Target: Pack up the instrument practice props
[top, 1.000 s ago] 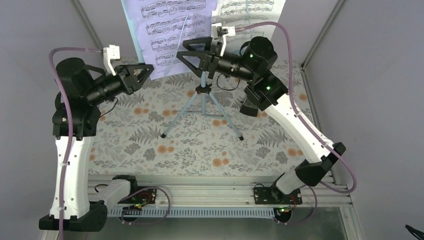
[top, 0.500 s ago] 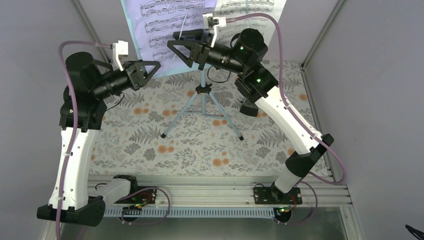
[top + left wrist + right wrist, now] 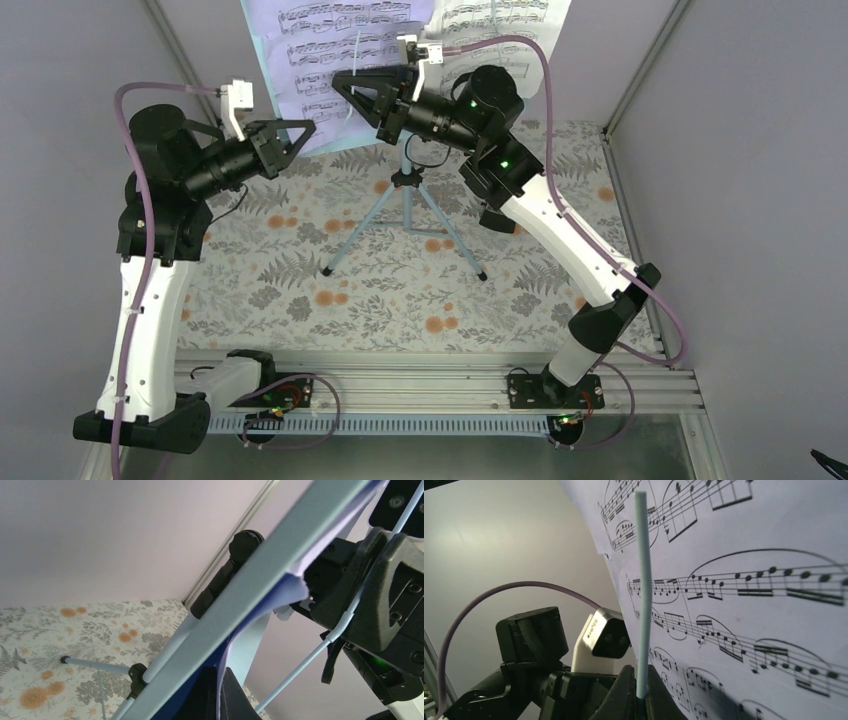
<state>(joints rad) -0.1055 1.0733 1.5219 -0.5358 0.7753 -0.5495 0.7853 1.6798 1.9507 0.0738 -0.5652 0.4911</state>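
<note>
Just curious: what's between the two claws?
A lavender sheet-music page on the music stand, seen in the top view between the left gripper and right gripper.

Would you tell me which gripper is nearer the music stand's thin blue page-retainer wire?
Right. The right gripper is shut on the page-retainer wire; the left gripper pinches the lavender page at its lower corner, off to one side.

Upright music stand [image 3: 406, 205] with sheet-music pages [image 3: 320, 50]
</note>
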